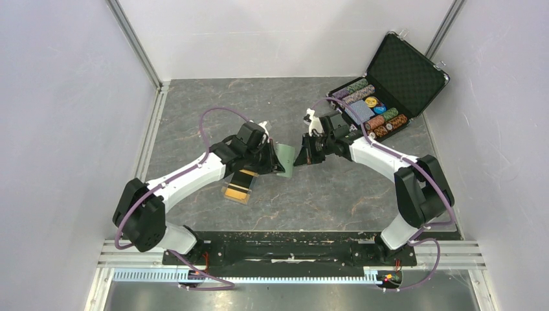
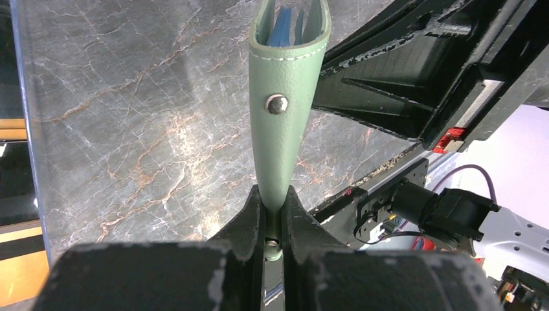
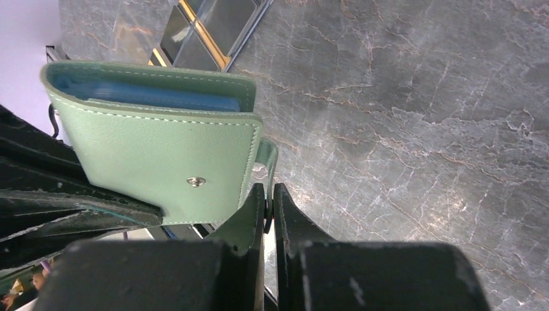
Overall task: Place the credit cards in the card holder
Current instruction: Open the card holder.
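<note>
The sage-green card holder (image 1: 285, 161) hangs above the table between the two arms. My left gripper (image 2: 274, 217) is shut on its lower edge, and the round snap (image 2: 277, 103) faces the camera. The pale blue inside shows at the card holder's (image 3: 155, 152) top. My right gripper (image 3: 269, 197) is shut on the thin green closing tab (image 3: 270, 155) at its side. The credit cards (image 1: 238, 184), black and orange-gold, lie on the table below the left wrist, partly hidden by it. The cards' (image 3: 204, 26) glossy faces also show in the right wrist view.
An open black chip case (image 1: 382, 91) with stacked chips stands at the back right. Grey walls and metal rails close in the marble table (image 1: 324, 194) at left, back and right. The right gripper's black body (image 2: 414, 71) is close beside the card holder.
</note>
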Action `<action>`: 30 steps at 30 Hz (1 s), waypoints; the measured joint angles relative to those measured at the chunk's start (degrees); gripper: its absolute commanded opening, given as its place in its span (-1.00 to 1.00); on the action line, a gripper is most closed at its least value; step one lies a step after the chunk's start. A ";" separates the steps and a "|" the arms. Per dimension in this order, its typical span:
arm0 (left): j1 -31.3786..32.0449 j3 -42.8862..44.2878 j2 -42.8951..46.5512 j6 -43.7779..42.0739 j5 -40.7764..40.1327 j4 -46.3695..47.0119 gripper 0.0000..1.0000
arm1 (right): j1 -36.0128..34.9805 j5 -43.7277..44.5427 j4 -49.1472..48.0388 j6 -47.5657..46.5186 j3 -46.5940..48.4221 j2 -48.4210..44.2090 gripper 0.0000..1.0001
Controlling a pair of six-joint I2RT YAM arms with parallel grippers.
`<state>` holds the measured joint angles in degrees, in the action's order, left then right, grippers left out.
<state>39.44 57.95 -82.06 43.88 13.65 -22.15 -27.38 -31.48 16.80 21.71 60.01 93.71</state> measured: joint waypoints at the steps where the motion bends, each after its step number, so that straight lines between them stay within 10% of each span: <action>1: -0.07 -0.17 0.15 0.00 0.00 0.00 0.04 | 0.00 -0.28 0.00 -0.02 0.17 0.00 -1.00; 5: -0.33 -0.35 1.92 -0.74 -1.14 -0.39 0.98 | 0.35 -2.29 0.02 -0.33 1.62 -0.04 -1.00; 14: -4.70 -0.04 20.79 -7.82 -15.54 -5.09 1.00 | 4.44 -14.38 0.33 -4.44 12.68 -3.48 -1.00; 30: -9.64 2.86 19.76 -42.10 4.37 -1.75 1.00 | 4.42 -36.22 -1.25 -7.58 18.60 -4.76 -1.00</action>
<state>29.80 60.82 -62.30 1.78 18.02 -23.90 -22.96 -67.70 15.55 14.13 78.61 88.95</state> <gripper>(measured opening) 0.996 0.032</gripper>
